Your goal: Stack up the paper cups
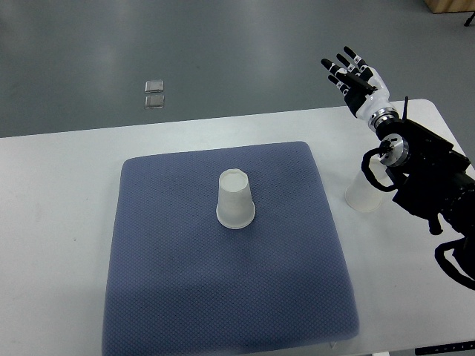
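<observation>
The right hand (355, 80) hovered spread and empty; next it likely needed to grasp the right cup (362, 194) beside the mat (223, 297).

Even, bright overhead light; the upturned white paper cup (236, 199) casts only a faint shadow around its base (no glare), focus sharp throughout.

The mat (223, 252) looks like blue-grey cloth with a fine dotted weave, matt and a little rough. The cup (236, 200) on it is plain white paper, matt and smooth, and the table (59, 193) has a smooth white surface. The right hand (355, 80) shows glossy white and black plastic, with a metal ring at the wrist.
</observation>
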Available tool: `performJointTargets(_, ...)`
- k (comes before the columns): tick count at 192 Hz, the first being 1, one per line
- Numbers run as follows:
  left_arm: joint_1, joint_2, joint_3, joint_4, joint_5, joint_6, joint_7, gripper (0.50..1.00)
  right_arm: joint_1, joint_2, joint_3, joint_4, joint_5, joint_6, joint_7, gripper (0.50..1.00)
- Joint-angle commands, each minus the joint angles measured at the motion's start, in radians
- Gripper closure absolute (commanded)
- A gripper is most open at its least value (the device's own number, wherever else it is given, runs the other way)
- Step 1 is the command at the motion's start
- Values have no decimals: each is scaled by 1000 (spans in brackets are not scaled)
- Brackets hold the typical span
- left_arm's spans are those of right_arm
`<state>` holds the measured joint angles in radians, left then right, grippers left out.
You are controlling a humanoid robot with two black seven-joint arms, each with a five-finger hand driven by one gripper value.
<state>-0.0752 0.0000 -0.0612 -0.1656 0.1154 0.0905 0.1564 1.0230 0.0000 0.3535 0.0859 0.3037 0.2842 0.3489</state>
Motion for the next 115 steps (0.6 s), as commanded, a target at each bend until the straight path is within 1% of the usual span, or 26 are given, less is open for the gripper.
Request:
performJointTargets(1, 0, 0, 1, 0, 1, 0, 0, 500, -1, 0, -1, 0, -2, -2, 1, 572)
performJointTargets(115, 2, 0, 1, 0, 3, 0, -3, 500, 0, 0, 1, 0, 3, -10, 1, 572)
